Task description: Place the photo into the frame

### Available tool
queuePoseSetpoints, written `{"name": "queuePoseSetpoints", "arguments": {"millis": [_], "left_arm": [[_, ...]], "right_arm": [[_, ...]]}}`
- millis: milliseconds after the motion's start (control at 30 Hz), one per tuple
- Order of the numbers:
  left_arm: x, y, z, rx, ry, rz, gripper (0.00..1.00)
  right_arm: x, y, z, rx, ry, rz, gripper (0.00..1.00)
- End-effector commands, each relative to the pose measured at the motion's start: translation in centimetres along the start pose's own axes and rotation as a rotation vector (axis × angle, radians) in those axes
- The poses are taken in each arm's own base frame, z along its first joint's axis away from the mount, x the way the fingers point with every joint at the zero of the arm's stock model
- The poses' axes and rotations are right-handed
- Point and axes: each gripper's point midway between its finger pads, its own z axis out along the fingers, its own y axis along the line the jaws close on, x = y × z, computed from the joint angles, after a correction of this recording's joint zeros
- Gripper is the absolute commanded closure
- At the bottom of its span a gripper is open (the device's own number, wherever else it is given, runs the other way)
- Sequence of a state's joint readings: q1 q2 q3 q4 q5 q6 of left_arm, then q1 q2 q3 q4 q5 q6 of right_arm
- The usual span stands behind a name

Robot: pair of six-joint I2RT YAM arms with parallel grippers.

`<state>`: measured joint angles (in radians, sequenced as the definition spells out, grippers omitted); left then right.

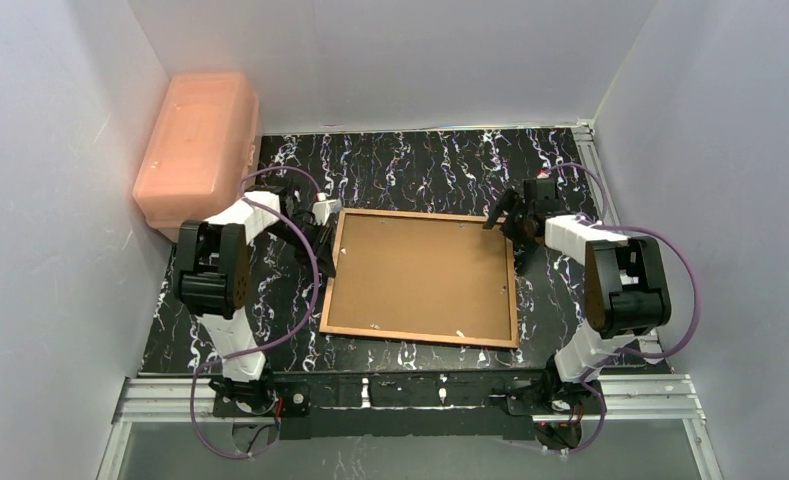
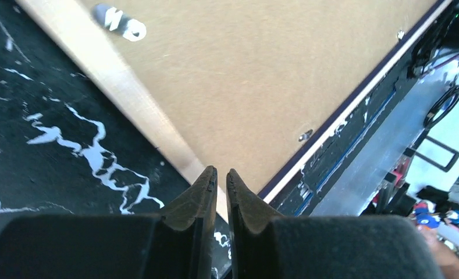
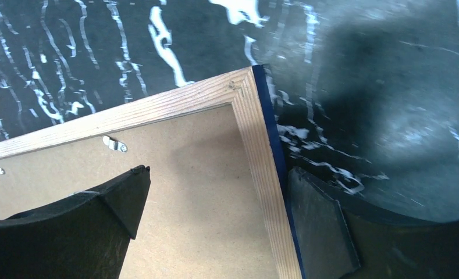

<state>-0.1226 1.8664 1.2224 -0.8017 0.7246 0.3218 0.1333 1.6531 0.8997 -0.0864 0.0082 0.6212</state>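
Observation:
The frame (image 1: pixel 332 272) lies face down on the black marbled table, wood-brown rear edges up, with its navy border showing along the sides. A plain brown backing board (image 1: pixel 420 272) fills it. The photo is not in view. My left gripper (image 1: pixel 326 262) hovers at the frame's left edge; in the left wrist view its jaws (image 2: pixel 221 173) stand almost together over the wooden rim (image 2: pixel 110 70), with nothing between them. My right gripper (image 1: pixel 518 252) is open and straddles the right rim (image 3: pixel 256 139) near the far right corner, one finger over the board (image 3: pixel 198 192), the other outside the navy edge.
A pink plastic box (image 1: pixel 198 150) stands at the back left against the wall. White walls close in three sides. Small metal clips (image 3: pixel 115 143) sit along the frame's inner edge. An aluminium rail (image 1: pixel 410 395) runs along the near edge by the arm bases.

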Motion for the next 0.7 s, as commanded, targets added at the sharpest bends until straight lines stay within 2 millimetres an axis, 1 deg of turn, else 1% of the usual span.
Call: {"name": "queuePoseSetpoints", "arguments": {"millis": [0,33,100,200,233,300,367,433,500,533,633,667], "left_arm": [[2.0,-1.2,-1.0,0.008,0.045,0.06,0.9],[2.4,-1.3,-1.0,0.016,0.051,0.058,0.9],[2.7,-1.6,-1.5,0.022,0.044,0.048,0.9],[2.3,-1.9,-3.1,0.011,-0.011,0.046,0.89],[1.9,-1.8,-3.7,0.004,-0.034,0.045,0.89],[0.8,-1.4,-4.5,-0.014,-0.075,0.026,0.89],[-0.5,-0.6,-4.5,-0.028,-0.112,0.01,0.88],[-1.6,0.0,-3.9,-0.016,-0.133,-0.02,0.81],[-2.7,0.8,-3.3,-0.006,-0.149,-0.062,0.73],[-3.2,1.2,-3.0,-0.004,-0.152,-0.083,0.71],[-4.0,2.5,-2.0,0.003,-0.146,-0.148,0.71],[-4.1,2.8,-1.8,0.004,-0.146,-0.165,0.72]], "right_arm": [[0.2,3.2,0.9,-0.082,0.048,-0.037,0.05],[-0.1,3.0,0.9,-0.047,0.046,-0.053,0.05],[-1.5,2.1,0.1,0.047,-0.001,-0.094,0.05],[-4.2,1.5,-2.5,0.118,-0.114,-0.129,0.05],[-5.0,1.8,-3.4,0.113,-0.15,-0.136,0.05],[-5.8,3.0,-4.7,0.069,-0.196,-0.142,0.06],[-5.9,4.6,-5.3,0.025,-0.205,-0.154,0.06],[-5.1,7.9,-5.2,-0.065,-0.188,-0.203,0.06],[-3.4,12.0,-4.8,-0.161,-0.142,-0.292,0.05],[-2.4,14.2,-4.7,-0.222,-0.11,-0.336,0.05],[1.1,21.4,-4.9,-0.498,-0.015,-0.455,0.06],[2.1,23.0,-5.0,-0.565,0.014,-0.481,0.06]]}}
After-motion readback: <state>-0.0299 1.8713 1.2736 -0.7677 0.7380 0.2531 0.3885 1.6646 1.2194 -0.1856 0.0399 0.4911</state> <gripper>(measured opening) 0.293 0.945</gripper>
